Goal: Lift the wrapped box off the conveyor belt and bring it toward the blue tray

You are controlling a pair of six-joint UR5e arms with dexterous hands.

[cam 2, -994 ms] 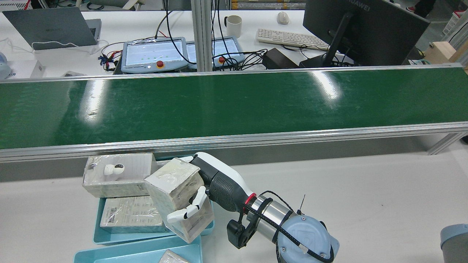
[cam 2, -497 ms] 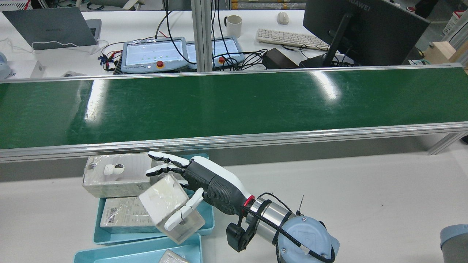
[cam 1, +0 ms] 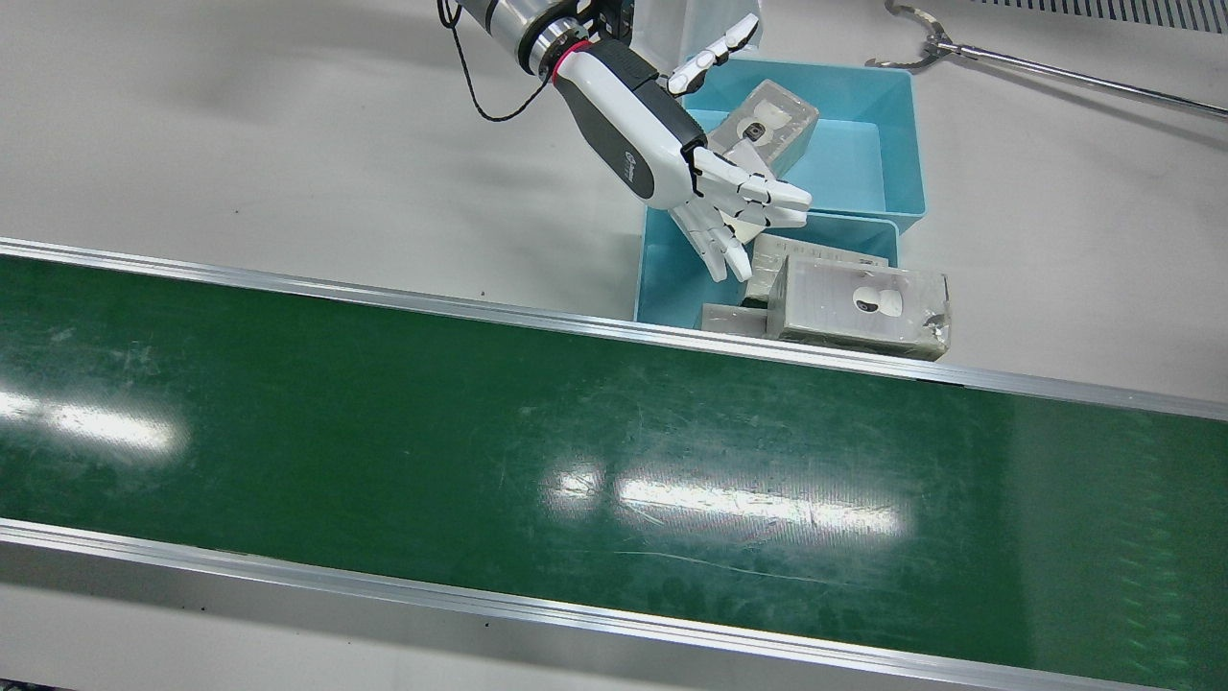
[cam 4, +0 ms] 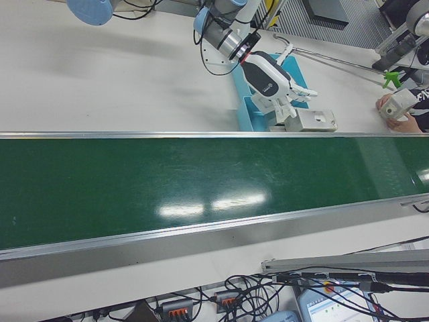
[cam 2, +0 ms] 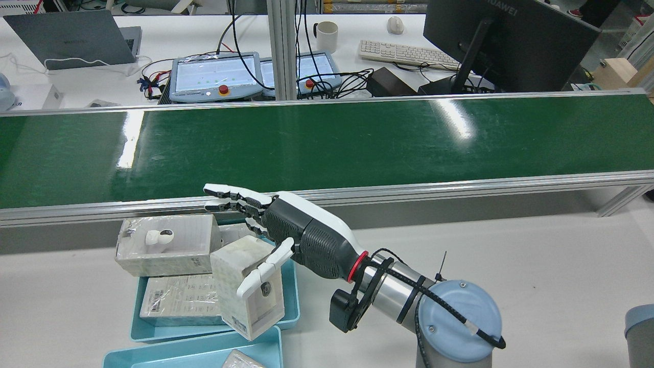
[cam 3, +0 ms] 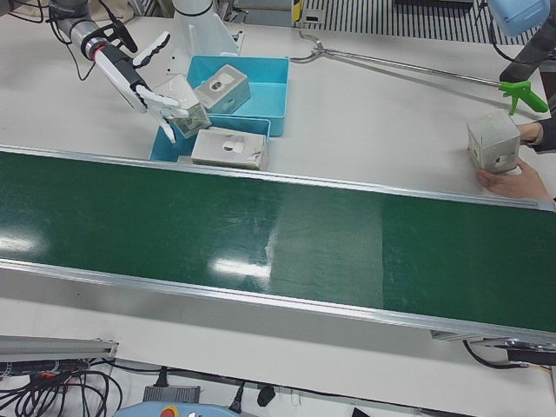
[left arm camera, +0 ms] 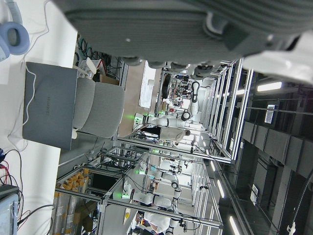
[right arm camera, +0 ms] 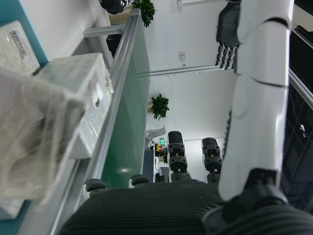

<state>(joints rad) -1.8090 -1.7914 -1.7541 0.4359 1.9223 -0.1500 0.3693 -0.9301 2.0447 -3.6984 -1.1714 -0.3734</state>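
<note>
Looks basically done to me: the conveyor belt (cam 2: pixel 327 148) is bare and the wrapped box (cam 2: pixel 232 276) is standing tilted in the blue tray (cam 2: pixel 204 329), lower left of the rear view, leaning among other packed boxes. The right hand (cam 2: pixel 286 230) hovers over it, reaching toward the belt, fingers spread wide and gripping nothing, thumb right by the box. Can't tell if it's touching.

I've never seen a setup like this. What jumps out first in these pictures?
The long green conveyor belt fills the middle of the scene and lies bare. Beside it, a white and grey robot hand spreads its fingers open above a blue tray, where a wrapped box stands tilted among other wrapped boxes. At the far end of the belt, a person's hand rests on another box.
</note>
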